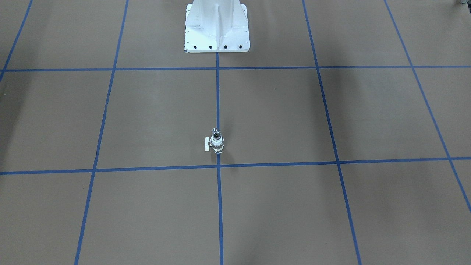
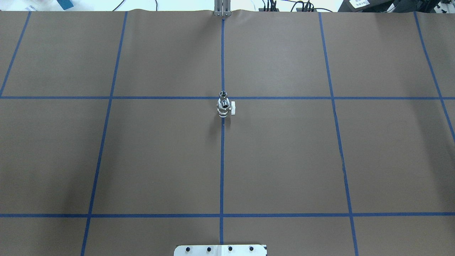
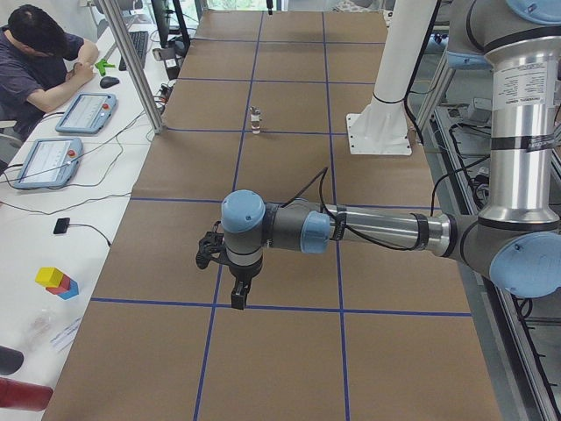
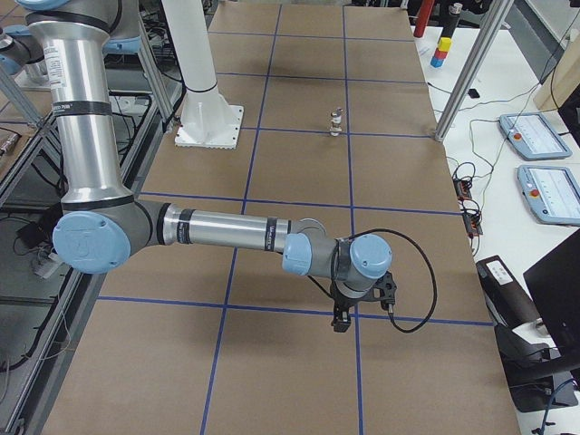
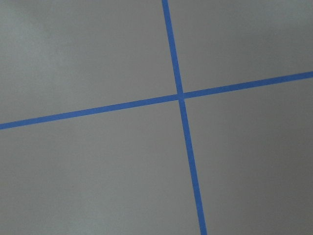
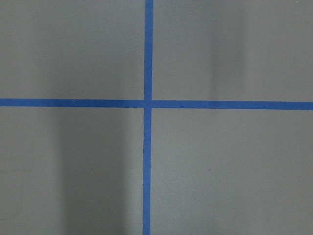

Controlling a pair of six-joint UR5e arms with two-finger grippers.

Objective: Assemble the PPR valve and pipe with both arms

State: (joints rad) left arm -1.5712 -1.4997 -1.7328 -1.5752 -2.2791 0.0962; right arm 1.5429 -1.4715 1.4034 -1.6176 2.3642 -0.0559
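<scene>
Front-facing view: the PPR valve (image 1: 217,145) stands upright on the worktop's (image 1: 147,117) centre line, with nothing touching its top.
Left side view: the left hand (image 3: 237,298) hovers well apart from the valve; I cannot tell how far it is open.
Right side view: the right hand (image 4: 343,319) is likewise well apart, and its opening is unclear too.

No legible text or numbers (far label (image 2: 359,3) too blurred)

The left arm (image 3: 386,232) rises upright from the shoulder, forearm stretched out level, left gripper (image 3: 237,296) pointing straight down. The right arm (image 4: 227,232) is posed alike, right gripper (image 4: 342,319) pointing down. How far either gripper is open is unclear
</scene>
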